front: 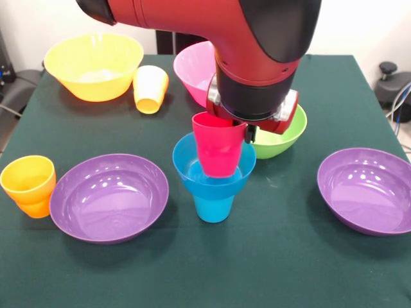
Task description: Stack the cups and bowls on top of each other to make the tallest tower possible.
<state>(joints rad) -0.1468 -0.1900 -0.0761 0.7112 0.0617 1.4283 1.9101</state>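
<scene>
The red cup [218, 151] hangs upright and slightly tilted in my gripper [232, 128], which is shut on its rim; a dark finger [250, 133] shows at the rim's right side. The cup's base is down inside the small blue bowl [186, 168], which sits on the blue cup [213, 206] at the table's middle. I cannot tell whether the red cup rests on the bowl. The lime green bowl [282, 140] stands just behind and to the right, partly hidden by the arm.
The orange-yellow bowl [94, 64] and the pink bowl [194, 67] stand at the far side, with the yellow cup [149, 88] between them. The orange cup [29, 185] is at the left edge, next to a purple bowl [109, 196]. The other purple bowl [366, 189] is at the right.
</scene>
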